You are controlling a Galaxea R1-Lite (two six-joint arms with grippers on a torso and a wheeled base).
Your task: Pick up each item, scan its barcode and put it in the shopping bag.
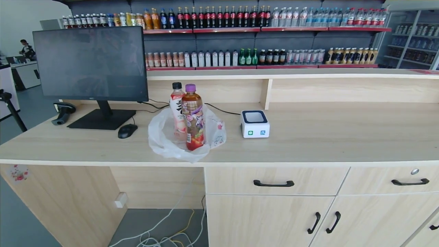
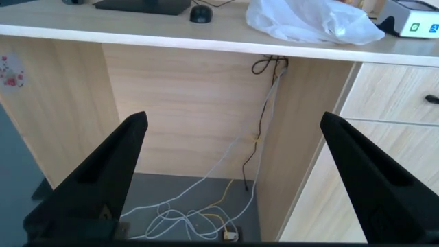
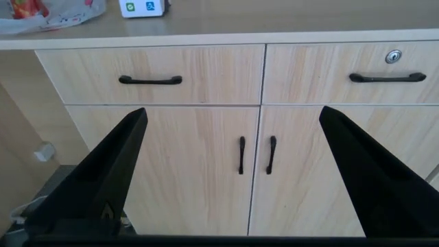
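Observation:
Two bottles stand upright inside the white plastic shopping bag (image 1: pixel 161 140) on the counter: a purple-capped tea bottle (image 1: pixel 193 118) in front and a black-capped pink bottle (image 1: pixel 177 109) behind it. The white barcode scanner box (image 1: pixel 254 124) sits just right of the bag. My left gripper (image 2: pixel 230 178) hangs open below counter height, facing the open kneehole under the bag (image 2: pixel 312 20). My right gripper (image 3: pixel 230 178) is open too, low in front of the drawers and cabinet doors, with the scanner (image 3: pixel 143 7) above it on the counter.
A monitor (image 1: pixel 91 65), a black mouse (image 1: pixel 127 130) and a handheld scanner (image 1: pixel 62 113) occupy the counter's left part. A raised shelf ledge (image 1: pixel 291 73) runs along the back. Cables (image 2: pixel 206 213) lie on the floor in the kneehole. Drawers with black handles (image 1: pixel 273 183) are below.

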